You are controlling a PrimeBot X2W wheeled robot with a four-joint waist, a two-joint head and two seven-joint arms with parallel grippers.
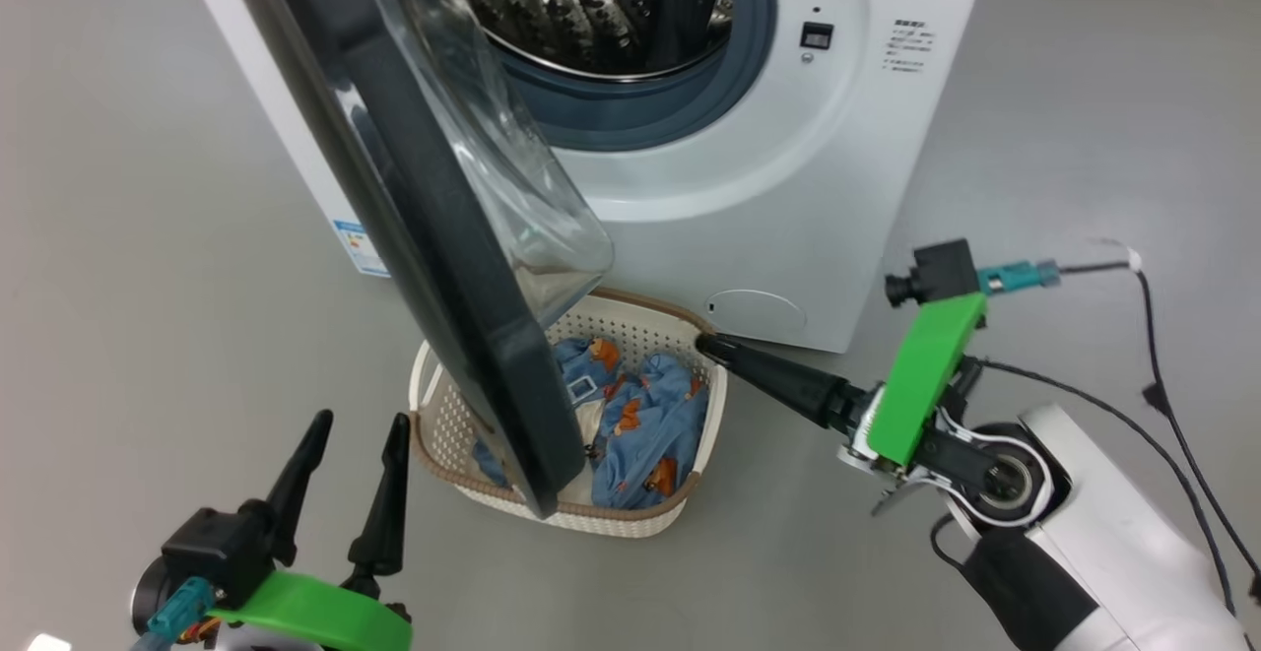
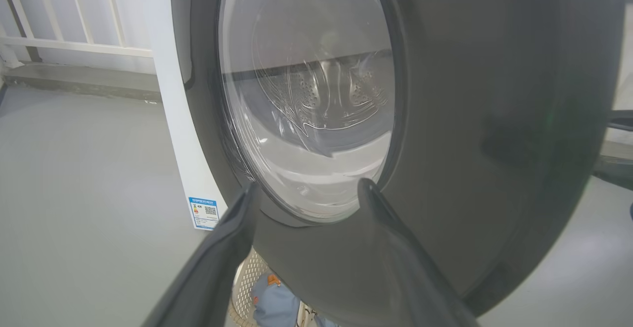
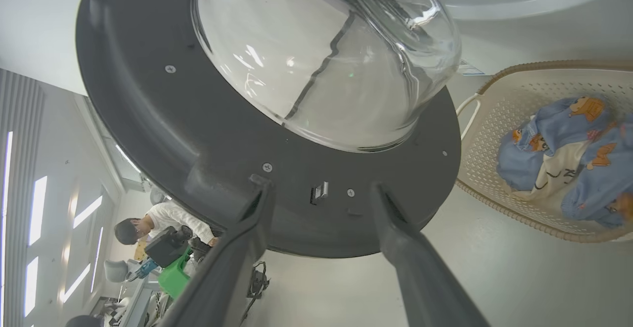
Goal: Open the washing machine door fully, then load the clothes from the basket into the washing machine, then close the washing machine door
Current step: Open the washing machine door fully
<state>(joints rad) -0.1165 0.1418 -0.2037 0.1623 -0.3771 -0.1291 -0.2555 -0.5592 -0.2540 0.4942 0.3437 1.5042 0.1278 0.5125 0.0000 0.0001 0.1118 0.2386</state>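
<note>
Here, left gripper (image 1: 361, 418): fingers apart, holding nothing, low at the left, facing the door's outer face.
Right gripper (image 3: 320, 187): fingers apart, holding nothing; tips by the basket's right rim, aimed at the door's inner face.
Basket (image 1: 630, 525): on the floor (image 1: 118, 287), just before the machine, partly under the door.
Clothes (image 1: 650, 415): blue printed pieces and a white one, bunched inside the basket.
Door (image 1: 433, 237): swung out from the machine, edge-on in the head view, lower edge over the basket.
Machine (image 1: 837, 188): behind, mouth uncovered, steel drum (image 1: 591, 1) showing.
</note>
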